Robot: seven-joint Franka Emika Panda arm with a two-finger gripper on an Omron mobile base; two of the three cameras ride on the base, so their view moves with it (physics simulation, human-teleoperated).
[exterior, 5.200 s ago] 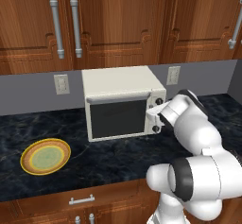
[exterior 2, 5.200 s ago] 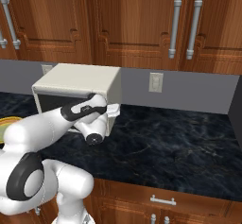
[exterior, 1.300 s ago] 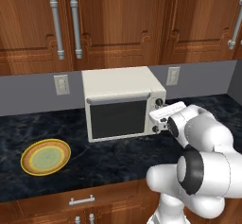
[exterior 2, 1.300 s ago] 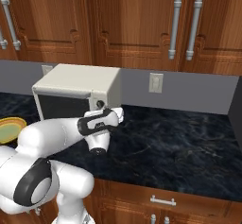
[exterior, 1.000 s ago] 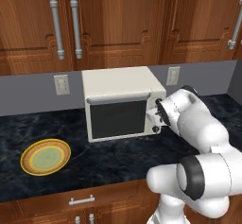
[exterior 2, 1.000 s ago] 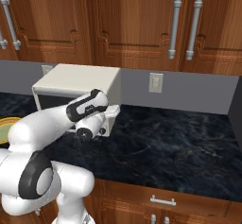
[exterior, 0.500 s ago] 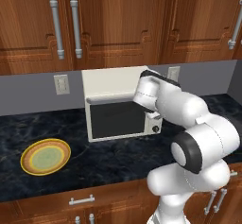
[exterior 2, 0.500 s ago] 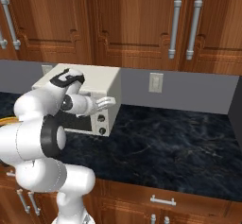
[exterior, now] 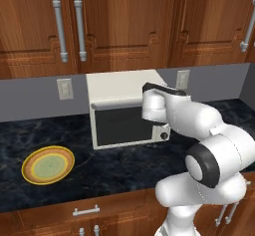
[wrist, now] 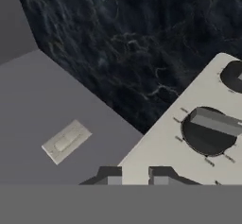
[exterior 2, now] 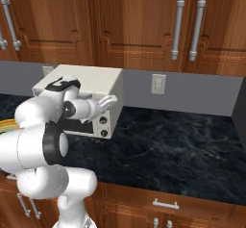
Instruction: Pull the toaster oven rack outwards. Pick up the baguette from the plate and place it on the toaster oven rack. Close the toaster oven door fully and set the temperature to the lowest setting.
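While the gripper (wrist: 134,173) shows two dark fingertips (wrist: 109,175) with a narrow gap between them and nothing clamped there, it looks nearly closed; in the right base view it sits at the upper right front corner of the toaster oven (exterior 2: 96,85), by the knob panel. From the hand view, a dark knob (wrist: 210,130) with a grey bar lies just beside the tips, and the edge of a second knob (wrist: 233,74) shows at the picture's border. Two knobs can be counted there; in the right base view the same two show low on the panel.

Beyond the panel's edge lies bare dark marble counter (wrist: 142,43), open on the oven's right as far as the grey wall with its outlet (wrist: 66,141). The toaster oven door (exterior: 122,125) stands closed, its pale bar handle along the top edge, so the toaster oven rack cannot be seen. One plate (exterior: 48,165) lies on the counter well to the oven's left, near the front edge, with clear counter between; no loaf can be made out on it. Two wall outlets flank the oven in the left base view.

Half a second ago the forearm crossed above the oven's top right corner; now the arm's elbow has dropped lower in front of the panel, and the hand has swung closer against it. Oven, door and plate are unmoved.
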